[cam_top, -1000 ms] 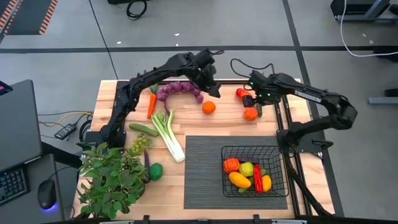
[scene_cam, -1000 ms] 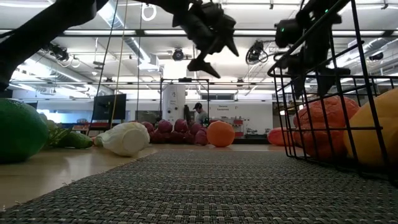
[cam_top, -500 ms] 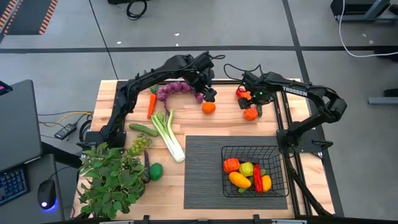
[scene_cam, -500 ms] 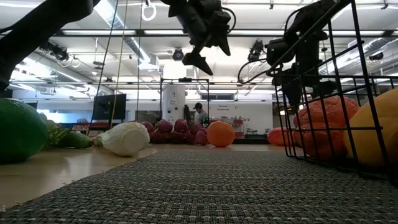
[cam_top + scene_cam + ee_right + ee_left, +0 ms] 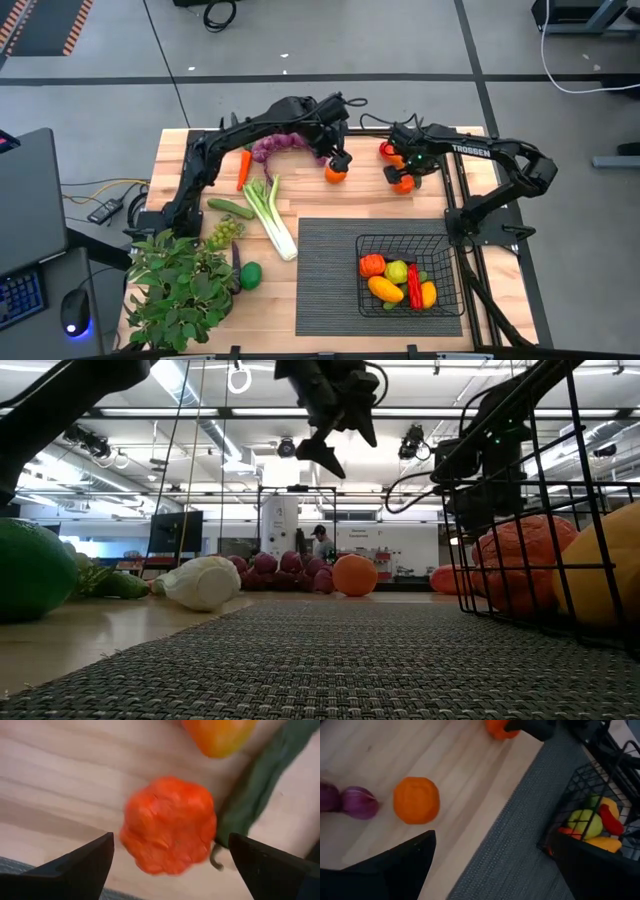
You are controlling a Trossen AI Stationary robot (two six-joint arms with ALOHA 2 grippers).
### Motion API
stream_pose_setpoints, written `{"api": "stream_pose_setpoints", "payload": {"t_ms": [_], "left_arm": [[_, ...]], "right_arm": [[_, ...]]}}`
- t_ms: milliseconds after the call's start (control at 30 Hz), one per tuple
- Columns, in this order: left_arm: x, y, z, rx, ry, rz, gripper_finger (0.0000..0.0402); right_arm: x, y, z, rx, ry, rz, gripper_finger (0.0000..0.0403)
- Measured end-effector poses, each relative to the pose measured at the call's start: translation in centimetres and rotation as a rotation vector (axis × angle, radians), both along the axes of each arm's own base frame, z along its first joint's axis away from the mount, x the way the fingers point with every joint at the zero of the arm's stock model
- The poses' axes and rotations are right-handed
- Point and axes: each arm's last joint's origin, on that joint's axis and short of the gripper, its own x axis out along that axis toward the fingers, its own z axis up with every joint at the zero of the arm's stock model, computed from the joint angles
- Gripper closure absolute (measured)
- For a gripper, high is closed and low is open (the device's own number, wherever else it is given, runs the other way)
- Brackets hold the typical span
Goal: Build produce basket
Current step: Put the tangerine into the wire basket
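The black wire basket (image 5: 405, 272) stands on the dark ribbed mat (image 5: 330, 270) with several pieces of produce inside. An orange (image 5: 336, 173) rests on the wood at the far middle. My left gripper (image 5: 339, 160) hangs open well above it, and the orange (image 5: 416, 800) shows ahead of its fingers. An orange-red pepper (image 5: 170, 825) sits on the wood at the far right. My right gripper (image 5: 402, 174) points down over it, open, one finger on either side and clear of it.
Purple onions (image 5: 285, 145), a carrot (image 5: 243, 168), a leek (image 5: 270, 212), a cucumber (image 5: 230, 208) and a lime (image 5: 250, 275) lie on the table's left half. A potted plant (image 5: 180, 290) fills the near left corner. Another red-orange piece (image 5: 386, 150) lies beside the pepper.
My right gripper has come down over the orange-red pepper, turning a little as it sank. My left gripper has shifted a short way toward the orange, staying open. No produce has moved.
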Motion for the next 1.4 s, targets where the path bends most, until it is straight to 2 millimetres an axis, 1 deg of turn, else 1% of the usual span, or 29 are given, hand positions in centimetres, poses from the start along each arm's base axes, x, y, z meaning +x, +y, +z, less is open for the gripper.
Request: {"api": "stream_pose_setpoints", "payload": {"t_ms": [133, 200, 300, 467, 633, 767, 833, 933, 1033, 1133, 1267, 1400], "left_arm": [[0.3, -0.8, 0.0, -0.01, 0.0, -0.002, 0.0006], [0.4, -1.1, 0.0, -0.013, 0.002, -0.004, 0.0006], [0.5, -1.5, 0.0, -0.041, 0.008, 0.031, 0.0006], [0.7, -2.1, 0.0, -0.066, 0.014, 0.057, 0.0006], [0.8, -2.5, -0.1, -0.085, 0.024, 0.086, 0.0006], [0.8, -2.9, -0.1, -0.099, 0.034, 0.101, 0.0006], [0.9, -3.1, -0.1, -0.106, 0.037, 0.108, 0.0006], [1.1, -3.6, -0.2, -0.095, 0.043, 0.128, 0.0006], [1.2, -4.2, -0.2, -0.066, 0.049, 0.13, 0.0006], [1.4, -4.7, -0.2, -0.05, 0.052, 0.124, 0.0006], [1.3, -5.1, -0.3, -0.044, 0.073, 0.12, 0.0006], [1.2, -4.9, -0.3, -0.01, 0.085, 0.116, 0.0006]], "right_arm": [[0.4, -0.5, 0.1, -0.075, -0.024, 0.006, 0.0006], [0.6, -0.7, -0.3, -0.1, -0.026, 0.01, 0.0004], [0.4, -0.5, -1.7, -0.056, 0.0, 0.012, 0.0004], [0.4, -0.2, -4.2, 0.029, -0.025, 0.023, 0.0007], [0.3, 0.0, -5.1, 0.056, -0.015, 0.049, 0.001], [0.3, 0.1, -5.0, 0.068, -0.019, 0.097, 0.0032], [0.3, 0.2, -4.6, 0.081, -0.047, 0.11, 0.0049], [0.5, 0.2, -3.5, 0.079, -0.107, 0.129, 0.0069], [0.6, 0.4, -2.1, 0.07, -0.146, 0.146, 0.0073], [0.4, 1.0, -0.2, 0.063, -0.183, 0.163, 0.0066], [0.2, 2.7, 2.7, 0.097, -0.269, 0.188, 0.0062], [-0.3, 5.3, 5.7, 0.135, -0.352, 0.194, 0.0068]]}}
